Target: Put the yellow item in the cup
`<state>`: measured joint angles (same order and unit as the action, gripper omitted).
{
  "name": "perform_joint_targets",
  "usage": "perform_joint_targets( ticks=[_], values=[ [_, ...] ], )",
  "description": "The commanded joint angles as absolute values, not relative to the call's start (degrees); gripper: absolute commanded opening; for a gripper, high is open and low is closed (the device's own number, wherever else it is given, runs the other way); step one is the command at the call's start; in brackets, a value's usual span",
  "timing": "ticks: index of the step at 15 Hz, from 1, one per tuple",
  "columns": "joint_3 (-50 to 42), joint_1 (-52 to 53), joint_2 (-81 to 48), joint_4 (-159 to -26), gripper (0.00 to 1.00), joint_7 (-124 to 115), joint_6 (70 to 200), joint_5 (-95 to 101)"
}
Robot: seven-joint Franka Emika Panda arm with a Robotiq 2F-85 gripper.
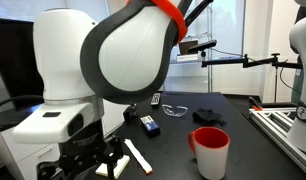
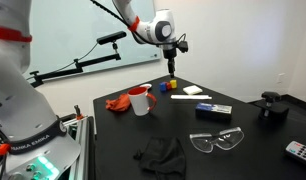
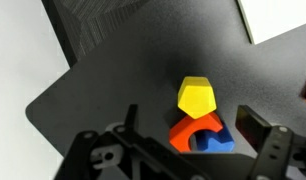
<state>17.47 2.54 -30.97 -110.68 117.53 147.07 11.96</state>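
Blk table [image 2: 173, 120] | yellow item [image 3: 196, 97] beside orange block [image 3: 191, 128], blue block [image 3: 217, 143] | jaws wide

Chunky yellow block [image 3: 196, 97] stands apart from upright red cup [image 2: 141, 102].

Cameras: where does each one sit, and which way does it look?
An exterior view: sits close behind the arm, looking across the table toward the cup; the arm's white joint fills it.
An exterior view: sits across the table, facing the gripper above the yellow item.
Wrist view: looks down on the yellow item; open fingers show.
Shared: both exterior views show the cup and glasses.
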Motion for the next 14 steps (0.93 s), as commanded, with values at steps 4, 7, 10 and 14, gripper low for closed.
perform_joint_targets(
  ticks=[4, 7, 10, 14],
  values=[
    [16.66, 3.05, -32.39, -108.59, 1.0, 123.41, 144.02, 12.02],
    [16.3, 3.72, -32.71, -108.48, 1.0, 123.73, 143.93, 12.85],
    [15.35, 4.63, -33.17, -108.09, 1.0, 123.3, 144.11, 14.19],
    [14.05, 5.4, -34.49, -106.63, 1.0, 122.86, 143.84, 15.51]
  ],
)
